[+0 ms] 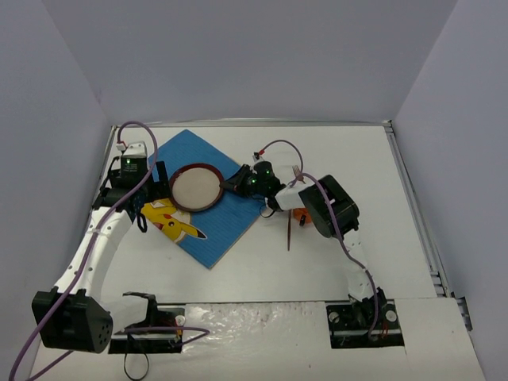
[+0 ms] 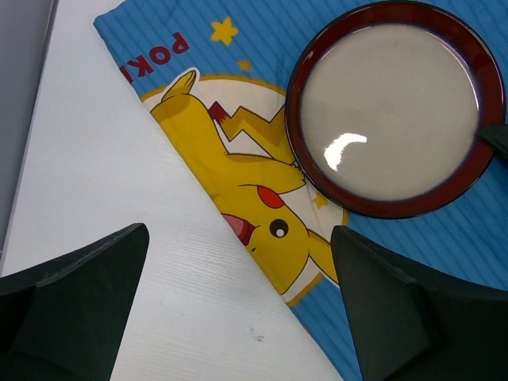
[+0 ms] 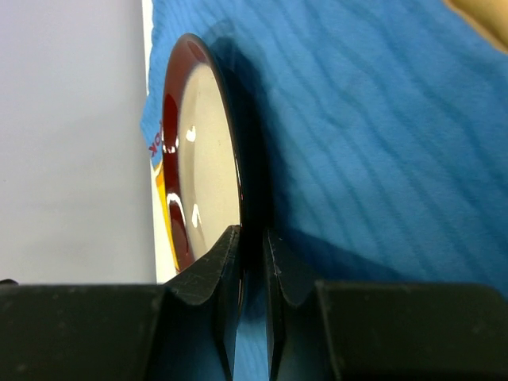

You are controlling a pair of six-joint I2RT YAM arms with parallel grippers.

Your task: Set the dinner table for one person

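Observation:
A round plate (image 1: 196, 189) with a dark red rim and cream centre is over the blue cloth placemat (image 1: 226, 218) on the white dinner table (image 1: 333, 159). My right gripper (image 1: 231, 184) is shut on the plate's right rim. In the right wrist view the rim of the plate (image 3: 202, 159) runs edge-on into the narrow gap of the right gripper (image 3: 252, 238), with the placemat (image 3: 381, 119) behind it. My left gripper (image 2: 238, 309) stands wide open and holds nothing, above the placemat's left edge (image 2: 262, 214), below and left of the plate (image 2: 393, 111). From above, the left gripper (image 1: 151, 198) is beside the plate's left side.
A thin dark utensil (image 1: 290, 232) and a small orange thing (image 1: 300, 214) lie partly under the right arm, and a fork-like piece (image 1: 298, 171) sits just beyond it. Grey walls close in the table on three sides. Bare tabletop (image 2: 103, 159) lies left of the placemat.

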